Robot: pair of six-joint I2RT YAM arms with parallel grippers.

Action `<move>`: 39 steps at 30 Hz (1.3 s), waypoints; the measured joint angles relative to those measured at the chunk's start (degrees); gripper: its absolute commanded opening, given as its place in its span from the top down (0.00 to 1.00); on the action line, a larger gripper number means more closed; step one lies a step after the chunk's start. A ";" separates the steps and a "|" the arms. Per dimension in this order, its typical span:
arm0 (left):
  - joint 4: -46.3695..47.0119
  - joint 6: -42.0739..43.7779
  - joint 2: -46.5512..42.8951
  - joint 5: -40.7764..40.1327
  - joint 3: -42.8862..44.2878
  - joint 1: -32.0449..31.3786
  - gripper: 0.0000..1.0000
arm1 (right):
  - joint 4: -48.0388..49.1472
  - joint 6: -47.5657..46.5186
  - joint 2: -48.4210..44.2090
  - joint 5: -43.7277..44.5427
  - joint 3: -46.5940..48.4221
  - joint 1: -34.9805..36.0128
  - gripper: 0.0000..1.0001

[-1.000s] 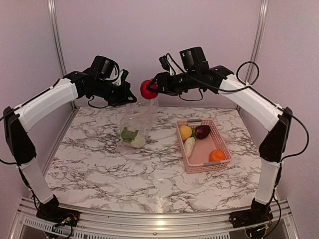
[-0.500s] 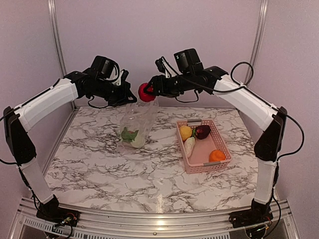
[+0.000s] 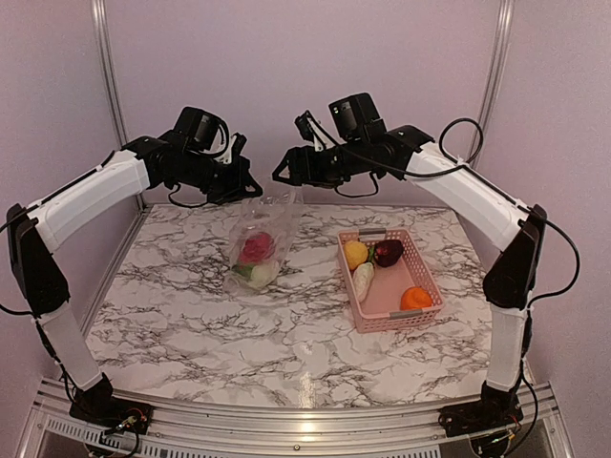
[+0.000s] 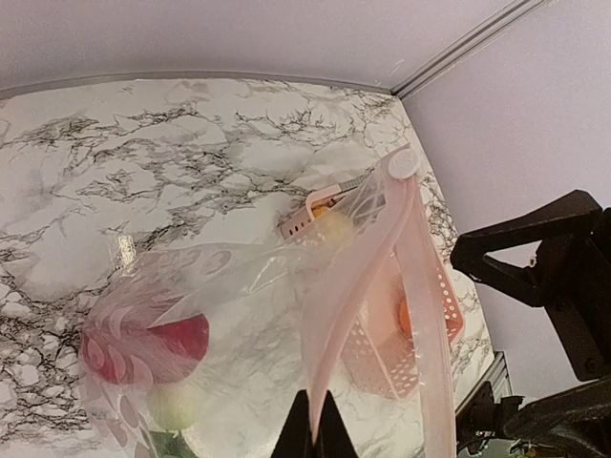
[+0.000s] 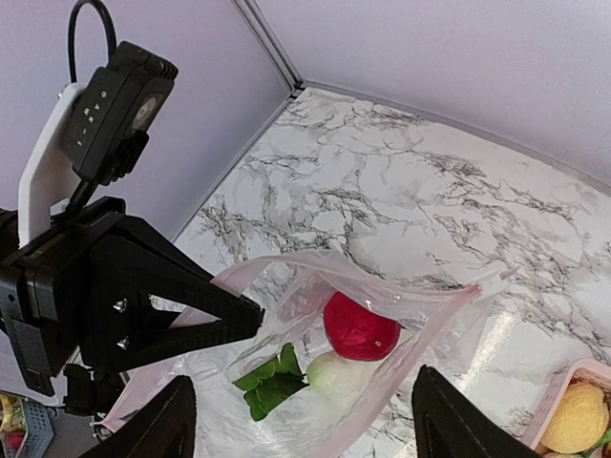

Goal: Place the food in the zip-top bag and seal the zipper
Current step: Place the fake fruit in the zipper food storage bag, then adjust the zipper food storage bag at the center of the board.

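The right pincer [image 3: 284,172] is seen with its jaws spread wide and nothing between them, poised just above the mouth of the zip-top bag [image 3: 260,234]. The left pincer [image 4: 311,429] is closed tight on the bag's rim, so that the bag is held hanging upright with its bottom on the marble-patterned table [image 3: 191,324].

Inside the bag a red round fruit [image 5: 360,327], a white oblong piece [image 5: 334,372] and a green leaf [image 5: 270,382] are seen through the film. The rest of the food is found in the pink basket [image 3: 428,277]: a yellow fruit [image 3: 355,253], a dark maroon one [image 3: 388,252], a second white oblong [image 3: 363,280] and an orange one [image 3: 415,298].

In the top view the basket is placed at about five o'clock from the right pincer and well apart from it, with its long axis run roughly from twelve to six. It is judged that the next fetch is better made by the right arm, since the basket is nearer to it and the left is occupied.

The bag is thin, clear and crinkled; the zipper [image 4: 358,277] is shown as a narrow, faintly pink strip, not yet pressed shut. The basket is made of rigid lattice plastic, and the fruits are smooth and rounded.
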 measured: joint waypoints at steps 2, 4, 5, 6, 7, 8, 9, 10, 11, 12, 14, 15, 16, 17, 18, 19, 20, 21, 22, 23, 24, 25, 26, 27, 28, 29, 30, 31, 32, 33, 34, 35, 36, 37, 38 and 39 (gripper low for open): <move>0.00 0.00 0.00 0.00 0.00 0.00 1.00 | -0.04 0.02 -0.02 0.46 0.00 0.00 0.28; 0.00 0.02 0.00 0.00 -0.02 0.00 1.00 | -0.13 0.04 -0.13 1.16 -0.04 0.00 0.30; 0.00 0.02 0.02 0.00 -0.02 0.00 1.00 | -0.31 0.07 -0.26 1.49 -0.15 0.00 0.32; 0.00 0.00 0.04 0.00 -0.02 0.00 1.00 | -0.61 0.04 -0.48 1.95 -0.37 0.00 0.34; 0.02 0.02 0.09 0.00 -0.02 0.00 1.00 | -0.90 0.04 -0.85 2.38 -0.85 0.00 0.35; 0.00 0.00 0.15 0.00 0.00 0.00 1.00 | -1.38 0.07 -1.27 2.73 -1.31 0.00 0.37; 0.00 0.00 0.20 0.00 -0.02 0.00 1.00 | -1.64 0.02 -1.57 3.10 -1.77 0.00 0.38; 0.00 0.00 0.26 0.00 -0.02 0.00 1.00 | -2.03 0.13 -1.99 3.54 -2.49 0.00 0.39; 0.00 0.00 0.28 0.00 0.00 0.00 1.00 | -2.45 0.22 -2.27 3.74 -2.99 0.00 0.40; 0.02 0.00 0.28 0.02 -0.02 0.00 1.00 | -2.86 0.28 -2.51 3.93 -3.54 0.00 0.42; 0.02 0.00 0.28 0.02 0.00 0.00 1.00 | -3.63 0.48 -2.60 3.96 -4.15 0.00 0.45; 0.00 0.00 0.28 0.02 0.00 0.00 1.00 | -3.96 0.59 -2.60 3.91 -4.33 0.00 0.47; 0.02 0.00 0.28 0.02 -0.02 0.00 1.00 | -4.42 0.81 -2.58 3.74 -4.39 0.00 0.48; 0.00 0.00 0.28 0.02 -0.02 0.00 1.00 | -4.76 1.07 -2.58 3.52 -4.39 0.00 0.50; 0.02 0.00 0.28 0.02 -0.02 0.00 1.00 | -4.96 1.31 -2.58 3.32 -4.37 0.00 0.54; 0.02 0.00 0.28 0.02 0.00 0.00 1.00 | -5.27 1.55 -2.49 3.02 -4.31 0.00 0.58; 0.04 0.00 0.28 0.04 -0.02 0.00 1.00 | -5.62 1.70 -2.23 2.67 -4.13 0.00 0.65; 0.07 0.00 0.28 0.04 0.00 -0.02 1.00 | -5.88 1.84 -1.84 2.27 -3.89 0.00 0.75; 0.11 0.00 0.28 0.04 0.00 -0.04 1.00 | -6.03 1.90 -1.36 1.90 -3.76 0.00 0.80; 0.22 0.00 0.31 0.04 0.00 -0.04 1.00 | -6.14 1.97 -0.85 1.44 -3.69 -0.02 0.84; 0.39 0.00 0.35 0.04 0.00 -0.04 1.00 | -6.45 2.21 -0.24 0.87 -3.50 -0.02 0.87; 0.59 0.00 0.39 0.02 0.00 -0.04 1.00 | -6.64 2.27 0.31 0.48 -3.19 -0.04 0.91; 0.66 0.00 0.50 0.02 0.00 -0.04 1.00 | -6.86 2.64 1.09 -0.13 -2.54 -0.07 0.93; 0.79 0.00 0.59 0.00 0.00 -0.04 1.00 | -7.08 2.75 1.86 -0.63 -1.64 -0.09 0.94; 0.81 0.02 0.63 -0.04 -0.02 -0.07 1.00 | -7.30 2.93 2.58 -1.07 -0.57 -0.17 0.95; 0.83 0.02 0.66 -0.20 -0.04 -0.11 1.00 | -7.43 2.95 3.15 -1.49 0.57 -0.33 0.96; 0.85 0.04 0.66 -0.44 -0.09 -0.11 1.00 | -7.43 3.04 3.43 -1.79 1.33 -0.35 0.97; 0.83 0.09 0.66 -0.81 -0.11 -0.17 1.00 | -7.43 3.10 3.52 -2.36 2.03 -0.42 0.97; 0.83 0.24 0.66 -1.27 -0.11 -0.20 1.00 | -7.43 3.21 3.52 -2.86 2.58 -0.46 0.97; 0.81 0.28 0.66 -1.79 -0.11 -0.20 1.00 | -7.26 3.43 3.52 -3.48 3.08 -0.50 0.97; 0.81 0.37 0.59 -2.32 -0.11 -0.20 1.00 | -7.13 3.76 3.50 -4.26 3.52 -0.52 0.98; 0.79 0.48 0.46 -3.10 -0.11 -0.20 1.00 | -6.93 4.13 3.50 -4.92 3.69 -0.55 0.98; 0.72 0.55 0.20 -4.02 -0.11 -0.20 1.00 | -6.60 4.48 3.50 -5.84 3.74 -0.55 0.98; 0.63 0.68 -0.09 -4.83 -0.11 -0.20 1.00 | -6.19 4.81 3.50 -6.75 3.74 -0.52 0.98; 0.39 0.85 -0.66 -6.08 -0.11 -0.20 1.00 | -5.81 5.11 3.50 -7.58 3.74 -0.39 0.99; -0.07 1.22 -1.51 -7.72 -0.11 -0.20 1.00 | -5.33 5.44 3.50 -8.37 3.76 -0.28 0.99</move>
